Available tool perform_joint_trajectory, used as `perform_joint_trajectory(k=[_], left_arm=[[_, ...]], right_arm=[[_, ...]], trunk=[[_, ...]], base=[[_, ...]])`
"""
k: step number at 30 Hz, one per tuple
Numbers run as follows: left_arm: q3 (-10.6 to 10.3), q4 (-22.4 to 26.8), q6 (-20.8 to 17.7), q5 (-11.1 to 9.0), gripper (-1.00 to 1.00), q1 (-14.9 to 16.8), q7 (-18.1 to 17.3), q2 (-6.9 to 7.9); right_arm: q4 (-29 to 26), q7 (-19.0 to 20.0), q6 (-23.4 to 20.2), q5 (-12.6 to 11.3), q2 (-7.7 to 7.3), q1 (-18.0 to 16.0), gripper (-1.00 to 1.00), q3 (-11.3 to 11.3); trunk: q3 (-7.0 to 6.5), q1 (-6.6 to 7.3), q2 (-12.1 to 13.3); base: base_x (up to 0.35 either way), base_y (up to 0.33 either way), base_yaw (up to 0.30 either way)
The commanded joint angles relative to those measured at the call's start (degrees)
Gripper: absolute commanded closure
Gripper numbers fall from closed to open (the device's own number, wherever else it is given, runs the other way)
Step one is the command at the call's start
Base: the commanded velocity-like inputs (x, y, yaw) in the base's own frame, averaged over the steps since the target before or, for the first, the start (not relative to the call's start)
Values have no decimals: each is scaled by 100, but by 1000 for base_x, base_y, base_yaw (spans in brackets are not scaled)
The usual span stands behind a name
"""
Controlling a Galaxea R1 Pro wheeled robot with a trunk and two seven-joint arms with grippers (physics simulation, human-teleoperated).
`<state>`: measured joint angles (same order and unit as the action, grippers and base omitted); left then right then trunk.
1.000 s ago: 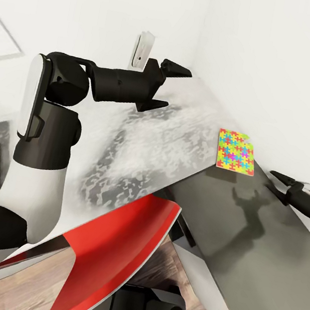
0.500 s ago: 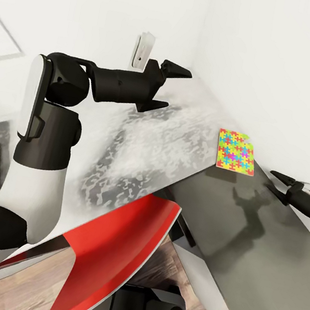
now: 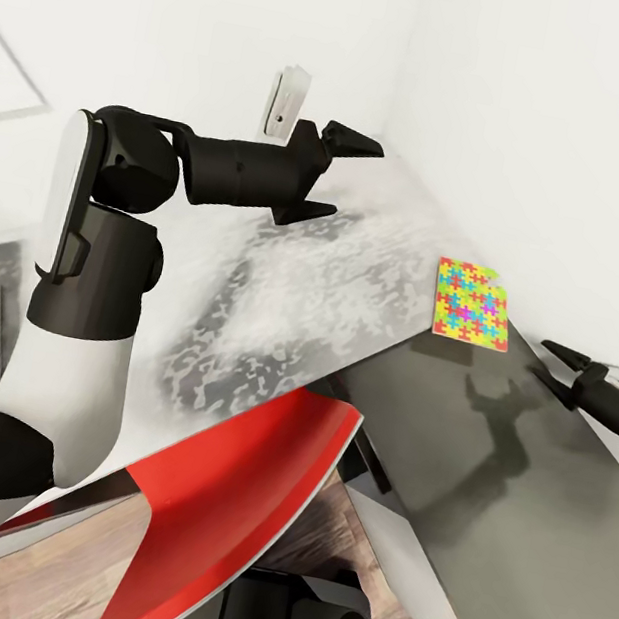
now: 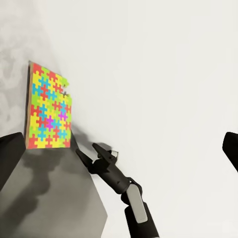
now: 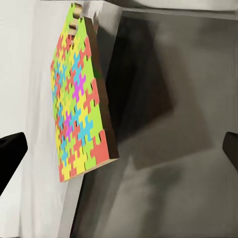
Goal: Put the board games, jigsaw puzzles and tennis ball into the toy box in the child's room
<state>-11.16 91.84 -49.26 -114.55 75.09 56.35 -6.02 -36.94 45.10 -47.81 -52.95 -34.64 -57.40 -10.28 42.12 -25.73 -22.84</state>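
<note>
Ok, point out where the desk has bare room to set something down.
The mottled pale table is bare from under the left gripper across to the jigsaw puzzle. The dark side table is bare below the right gripper. The tight spot is the wall corner, where the puzzle lies.

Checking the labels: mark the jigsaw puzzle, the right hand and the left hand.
jigsaw puzzle (image 3: 471,304): head view, middle of its coloured face.
right hand (image 3: 555,368): head view, midway between its two fingertips.
left hand (image 3: 351,180): head view, midway between its two fingertips.
</note>
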Motion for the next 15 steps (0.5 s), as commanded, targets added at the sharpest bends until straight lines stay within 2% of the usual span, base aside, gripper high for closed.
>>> perform_joint_trajectory(k=[1, 8, 15], left_arm=[[5, 2, -9, -50, -100, 5, 61, -3], [2, 2, -8, -50, -100, 5, 61, -1], [0, 6, -8, -50, -100, 5, 61, 2]], right_arm=[[15, -17, 111, 65, -99, -8, -100, -35], [18, -21, 113, 65, -106, -8, -100, -46], [19, -29, 113, 65, -114, -8, -100, -56]], trunk=[[7, -6, -8], [7, -6, -8], [6, -6, -8]], base=[[0, 0, 71], [0, 0, 123], [0, 0, 211]])
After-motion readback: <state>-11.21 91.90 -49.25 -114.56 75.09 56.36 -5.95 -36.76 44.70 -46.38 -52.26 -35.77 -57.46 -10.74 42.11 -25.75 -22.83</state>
